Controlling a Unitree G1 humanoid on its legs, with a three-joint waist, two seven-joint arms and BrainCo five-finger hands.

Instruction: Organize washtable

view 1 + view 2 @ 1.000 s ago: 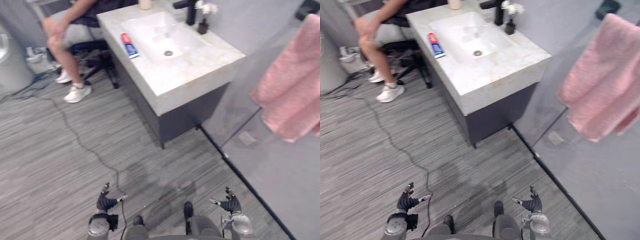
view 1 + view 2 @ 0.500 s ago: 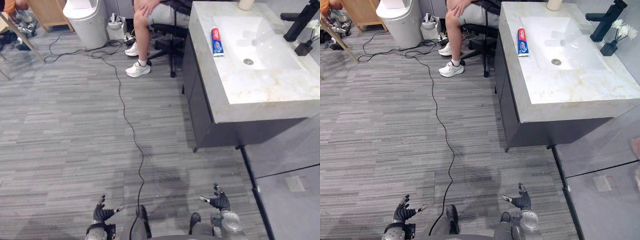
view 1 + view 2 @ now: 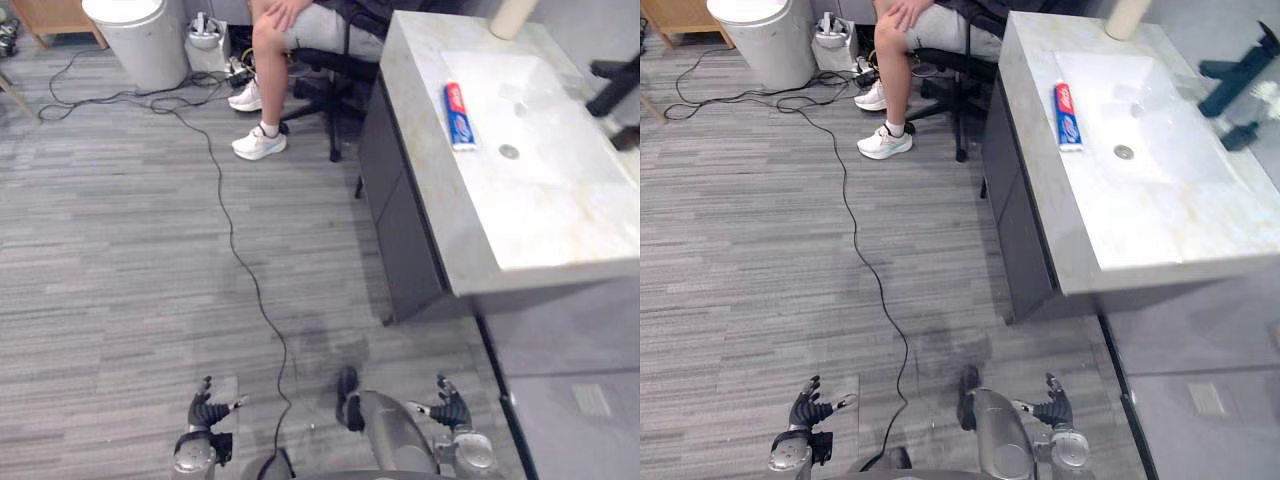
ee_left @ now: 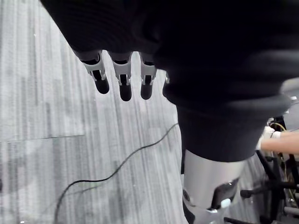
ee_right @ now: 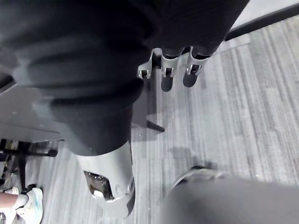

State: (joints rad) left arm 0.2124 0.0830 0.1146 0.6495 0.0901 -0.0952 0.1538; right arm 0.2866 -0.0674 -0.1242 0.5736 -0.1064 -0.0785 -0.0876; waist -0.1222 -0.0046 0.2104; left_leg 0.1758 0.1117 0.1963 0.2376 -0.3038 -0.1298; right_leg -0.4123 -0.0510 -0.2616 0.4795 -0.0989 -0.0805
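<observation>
- Noted toothpaste tube (image 3: 459, 115) lying near washtable's (image 3: 545, 225) front edge, just beside the sink basin (image 3: 545, 120).
- Found left hand (image 3: 205, 412) and right hand (image 3: 450, 410) low over the floor (image 3: 120, 260), fingers relaxed, holding nothing.

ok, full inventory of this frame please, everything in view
washtable: one, pale marble top on a dark cabinet, right side
basin: one, white, sunk in the top
toothpaste tube: one, red, white and blue, lying on the top beside the basin
cup: one, beige, far end of the top
faucet: one, black, behind the basin
toilet: one, white, on the floor far left
office chair: one, black, by the washtable's far end
person: one, seated on the chair, white shoes
left hand: silver and dark, low over the floor, open, empty
right hand: same, open, empty
</observation>
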